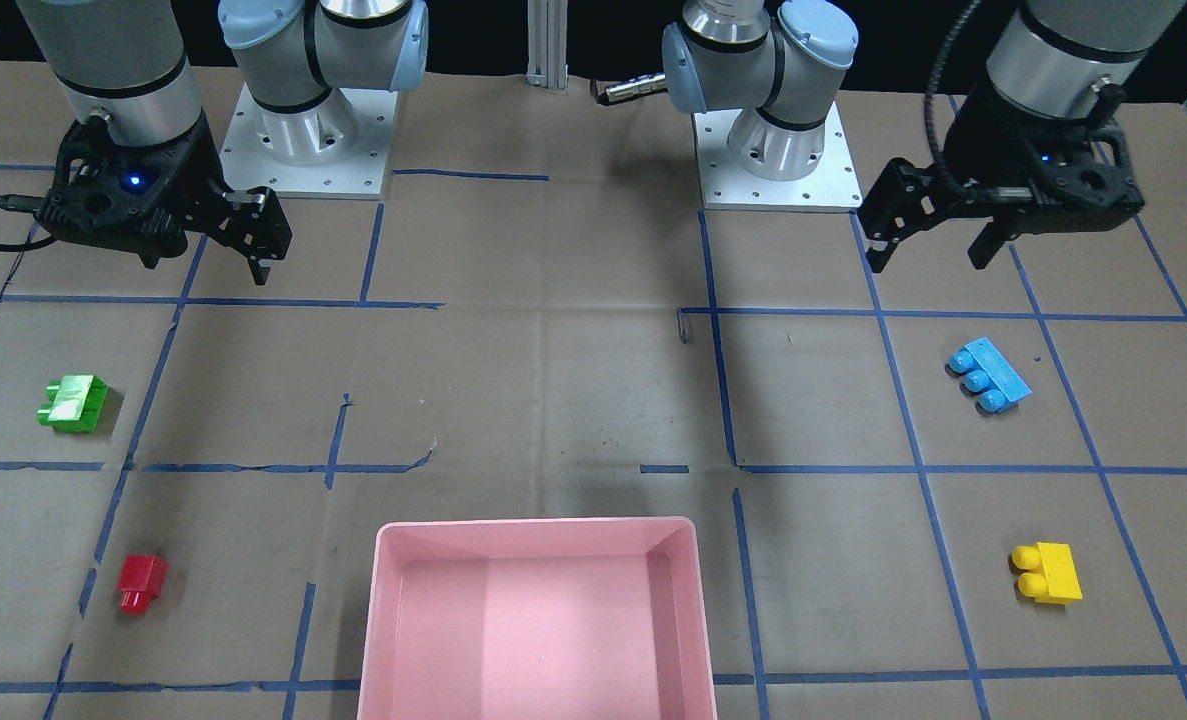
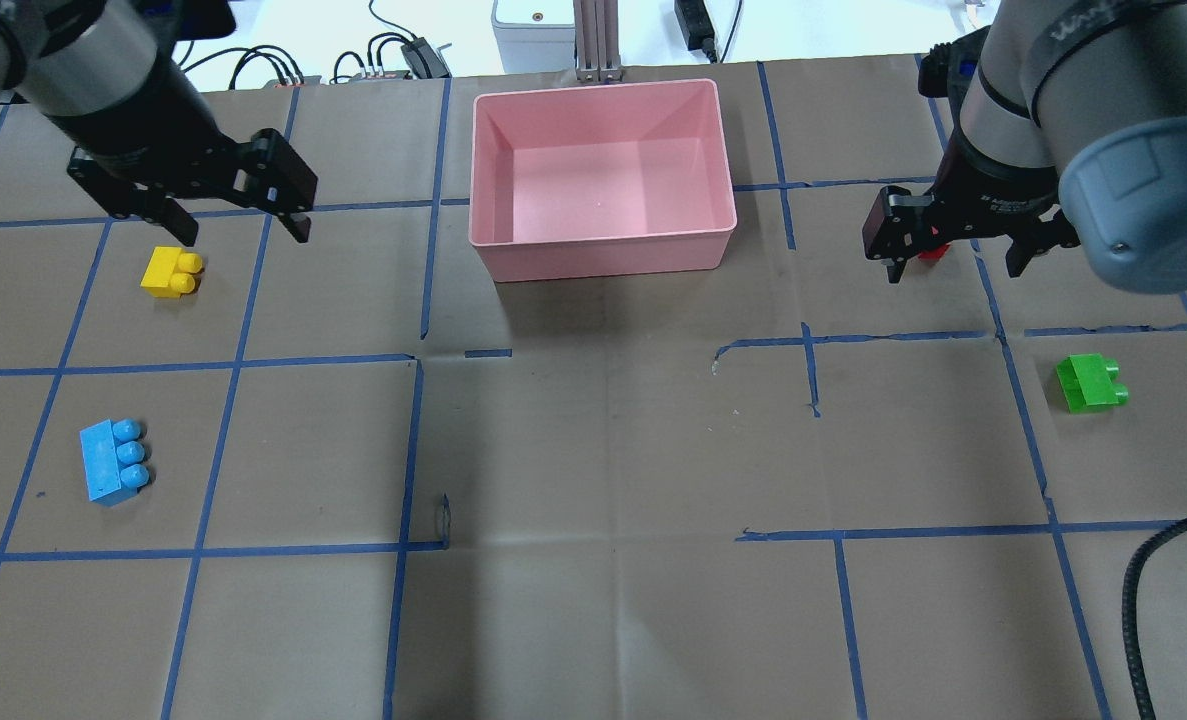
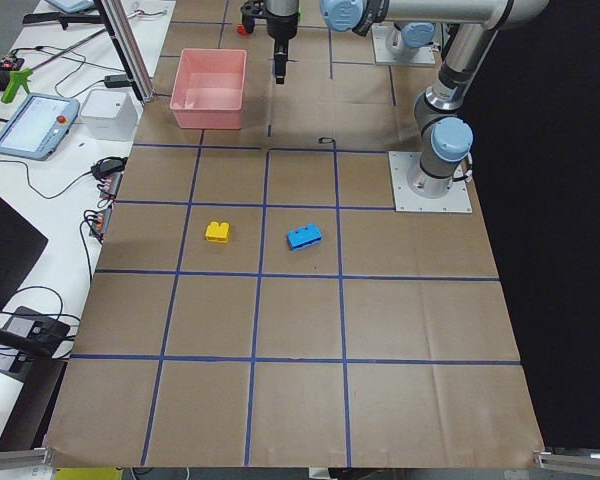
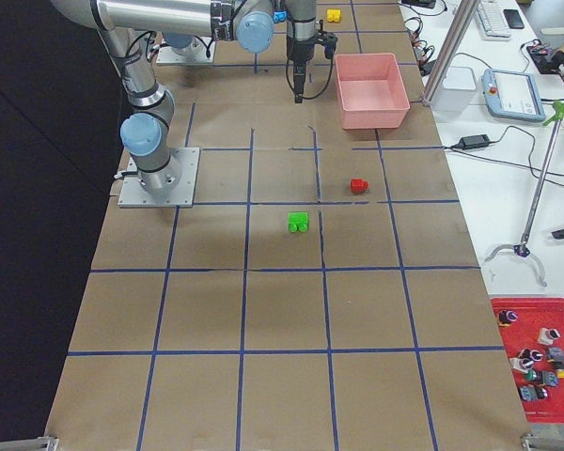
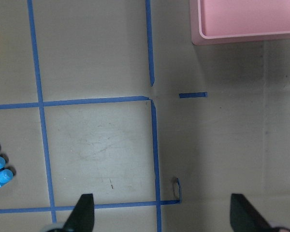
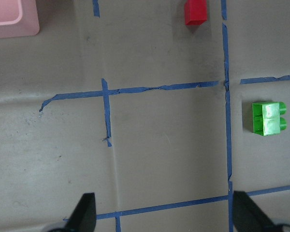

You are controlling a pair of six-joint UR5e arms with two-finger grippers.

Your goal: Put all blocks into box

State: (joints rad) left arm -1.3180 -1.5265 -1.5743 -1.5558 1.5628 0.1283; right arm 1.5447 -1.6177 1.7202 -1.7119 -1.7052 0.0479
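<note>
The pink box [image 2: 603, 243] stands empty at the table's far middle edge. The yellow block [image 2: 170, 271] and the light blue block [image 2: 111, 461] lie on the left side. The green block [image 2: 1090, 382] and the small red block [image 1: 141, 582] lie on the right side. My left gripper [image 2: 238, 222] is open and empty, hovering high over the table, nearer me than the yellow block. My right gripper [image 2: 953, 262] is open and empty, hovering high over the table, nearer me than the red block, which it partly hides in the overhead view. The right wrist view shows the red block [image 6: 195, 11] and the green block [image 6: 267, 118].
Blue tape lines grid the brown table cover. The two arm bases [image 1: 308, 140] stand at the robot's edge of the table. A side bench with a tablet [image 3: 35, 125] runs along the far side, and a red parts tray [image 4: 536, 352] sits there too.
</note>
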